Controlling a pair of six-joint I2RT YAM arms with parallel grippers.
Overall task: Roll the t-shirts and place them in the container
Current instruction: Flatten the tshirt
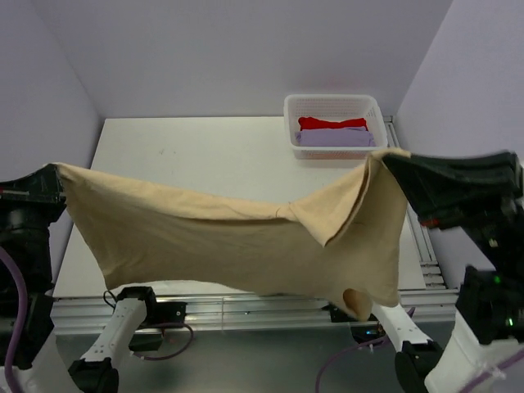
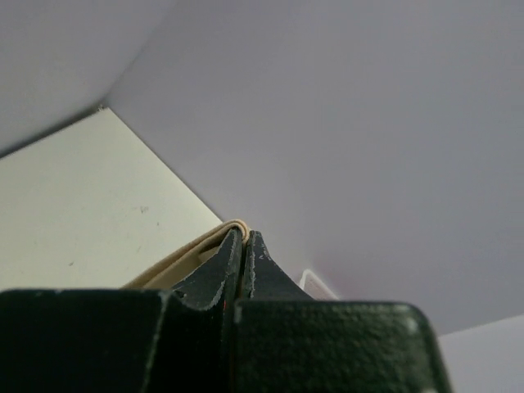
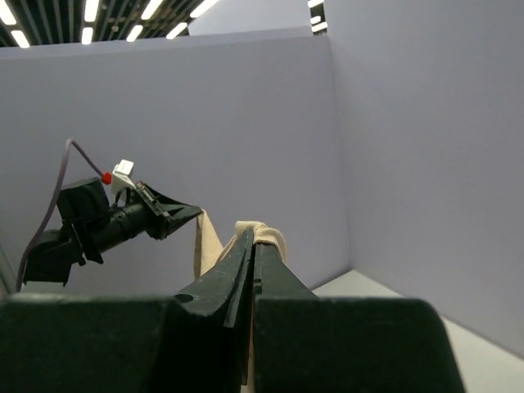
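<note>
Lavender-grey walls enclosed a pale counter (image 1: 188, 155) in the top view, with a white basket (image 1: 332, 98) at 1 o'clock holding a red tee (image 1: 332, 124) and a lavender tee (image 1: 334, 137). The tan t-shirt (image 1: 237, 246) hung in the air above the counter, stretched from 9 to 3 o'clock, sagging, with one flap doubled over toward 3 o'clock. Pulled tighter, such a thin edge pinch would probably slip; lowered unevenly, the shirt would likely land creased. From the left wrist, the left jaws were clamped shut on a fold of the tan t-shirt (image 2: 196, 250). From the right wrist, the right jaws were likewise closed, the tan t-shirt (image 3: 266, 233) bunched at their tips.
</note>
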